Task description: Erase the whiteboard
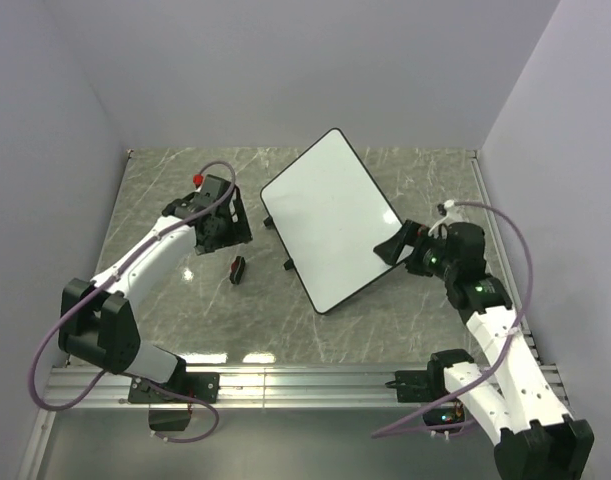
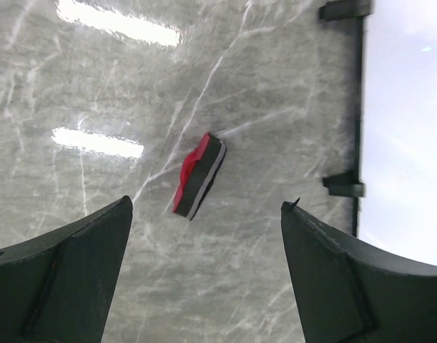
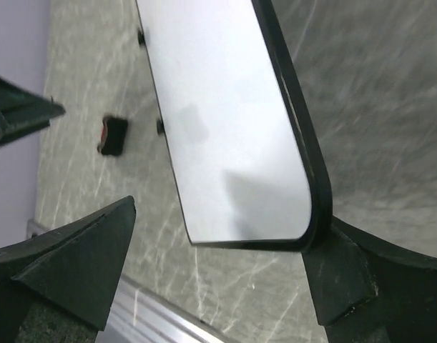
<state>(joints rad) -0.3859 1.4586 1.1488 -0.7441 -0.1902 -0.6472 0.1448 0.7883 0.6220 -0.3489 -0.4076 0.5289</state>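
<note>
The left end effector [image 2: 207, 204] is seen with its dark fingers [image 2: 68, 275] spread wide, and nothing is held between them. Ahead of it, in line with the gap between the fingers but apart from both, a small red-and-black eraser [image 2: 199, 176] lies on the grey veined worktop [image 1: 385, 330], resting on its side with the red face turned towards the left finger. The whiteboard [image 1: 330, 220] lies to the right of this end effector, beyond the eraser. Its thin black rim and two small black feet [image 2: 345, 186] are seen along the edge nearest to it. The right end effector [image 3: 229, 214] is likewise seen wide open and holds nothing. One rounded corner of the whiteboard lies between its fingers, close against the right finger [image 3: 375, 286], though whether rim and finger touch cannot be told. The left finger is well clear of the board. From that corner the board stretches forward and away, turned at an angle to the worktop's edges. Its face is seen as plain white, crossed only by soft grey shadows.
</note>
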